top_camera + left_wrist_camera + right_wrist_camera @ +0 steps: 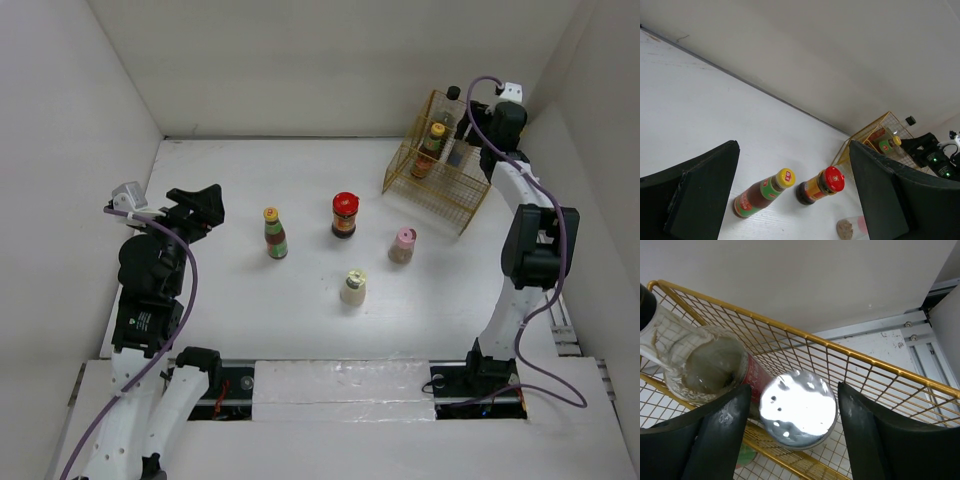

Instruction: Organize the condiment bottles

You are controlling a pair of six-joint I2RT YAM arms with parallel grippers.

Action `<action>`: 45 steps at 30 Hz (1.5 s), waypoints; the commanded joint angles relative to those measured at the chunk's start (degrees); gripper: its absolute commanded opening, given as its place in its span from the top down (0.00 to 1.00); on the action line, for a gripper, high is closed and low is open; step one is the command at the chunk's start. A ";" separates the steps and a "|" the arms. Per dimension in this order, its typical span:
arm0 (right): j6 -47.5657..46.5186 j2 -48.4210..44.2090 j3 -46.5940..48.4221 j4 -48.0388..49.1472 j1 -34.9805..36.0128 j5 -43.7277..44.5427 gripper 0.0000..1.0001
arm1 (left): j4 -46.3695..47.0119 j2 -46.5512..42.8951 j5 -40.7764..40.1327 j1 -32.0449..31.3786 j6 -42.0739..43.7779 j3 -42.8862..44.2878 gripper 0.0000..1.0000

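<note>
Four condiment bottles stand on the table: a yellow-capped bottle (pixel 275 233), a red-capped jar (pixel 344 215), a pink-capped jar (pixel 403 245) and a cream-capped jar (pixel 353 287). My left gripper (pixel 205 203) is open and empty, left of them. In the left wrist view the yellow-capped bottle (pixel 762 192) and red-capped jar (pixel 821 185) lie ahead, beyond its tips (pixel 793 150). My right gripper (pixel 794 387) is open inside the yellow wire basket (pixel 437 185). Its jaws stand either side of a silver-capped bottle (pixel 799 409) with small gaps.
The basket also holds a second yellow-capped bottle (pixel 432 148) and a clear glass bottle (pixel 700 365) with a dark cap, close beside the silver-capped one. White walls enclose the table on the left, back and right.
</note>
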 commanded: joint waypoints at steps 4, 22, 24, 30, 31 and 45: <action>0.58 -2.41 2.11 0.95 0.81 -1.40 0.11 | 2.53 -0.65 0.67 0.31 0.50 -0.56 0.13; -4.16 -26.15 -8.54 11.68 14.86 -16.32 0.37 | 2.00 -0.03 0.15 0.31 -0.03 -0.56 0.13; -5.57 -24.31 -7.13 9.57 20.73 -24.23 0.35 | 2.00 -0.03 -1.08 0.31 -0.03 -0.56 0.13; -13.46 -18.07 -5.89 8.17 36.30 -44.63 0.06 | 0.86 -0.56 -3.27 0.31 -0.56 -0.56 0.13; -15.75 -17.37 -5.89 5.46 40.76 -44.64 0.03 | 0.86 -0.56 -3.28 0.31 -0.56 -0.56 0.13; -21.04 -1.28 -0.09 -1.51 49.24 -39.03 0.01 | 1.56 -0.56 -0.65 0.31 -0.56 -0.04 0.13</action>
